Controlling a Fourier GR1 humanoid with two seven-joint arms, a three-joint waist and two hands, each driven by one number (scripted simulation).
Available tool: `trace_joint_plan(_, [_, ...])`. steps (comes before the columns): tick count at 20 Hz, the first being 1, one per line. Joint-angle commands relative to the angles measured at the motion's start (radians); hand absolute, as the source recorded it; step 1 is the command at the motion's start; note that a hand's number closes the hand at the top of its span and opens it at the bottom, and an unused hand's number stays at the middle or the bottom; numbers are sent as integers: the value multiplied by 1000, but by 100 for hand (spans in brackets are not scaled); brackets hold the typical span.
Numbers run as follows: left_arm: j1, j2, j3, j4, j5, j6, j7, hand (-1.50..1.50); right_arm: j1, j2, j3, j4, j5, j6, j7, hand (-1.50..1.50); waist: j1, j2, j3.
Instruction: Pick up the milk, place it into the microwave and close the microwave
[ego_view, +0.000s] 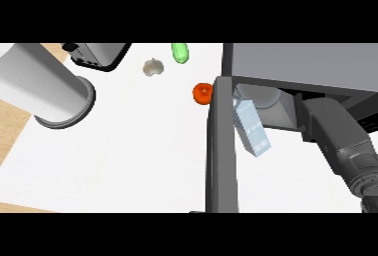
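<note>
Landmark: microwave (310, 65), grey box at upper right of the counter (133, 150), its door (221, 150) swung open and seen edge-on.

Milk (251, 127): pale blue carton, tilted, just right of the door and at the microwave's opening. Whether it rests on the cavity floor or hangs free cannot be told.

Right forearm (339, 135) runs from the lower right toward the opening. The right hand is hidden; finger state cannot be told, nor whether it touches the carton.

Left forearm (44, 85) and left hand are out of view.

Well left of the door: orange item (202, 92) beside the door's top edge, green item (180, 52), pale round item (153, 67), dark appliance (96, 55).

Judgement: placement step, near its end. To do it well, the carton should sit fully inside and settled before release, the arm should leave straight out without brushing it, and the door's swing path should be free of the carton before pushing it shut.
</note>
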Motion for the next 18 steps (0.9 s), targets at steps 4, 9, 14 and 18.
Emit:
trace_joint_plan(4, [-35, 22, -1, 17, -7, 4, 2, -150, -38, -58, 10, -3, 13, -9, 7, 150, 34, 37, 10])
trace_joint_plan(9, [-44, 26, -17, 20, -8, 2, 10, -150, -54, -81, 13, 16, 8, -13, 20, 150, 53, 41, 10])
trace_joint_plan(14, [-58, 38, -2, 28, -33, 11, 10, -150, -49, -91, 5, 31, -11, -17, -3, 150, 56, 45, 11])
trace_joint_plan(18, [-56, 49, 4, 30, -46, -7, 11, -150, -49, -108, 6, 38, -14, -6, -1, 150, 67, 46, 11])
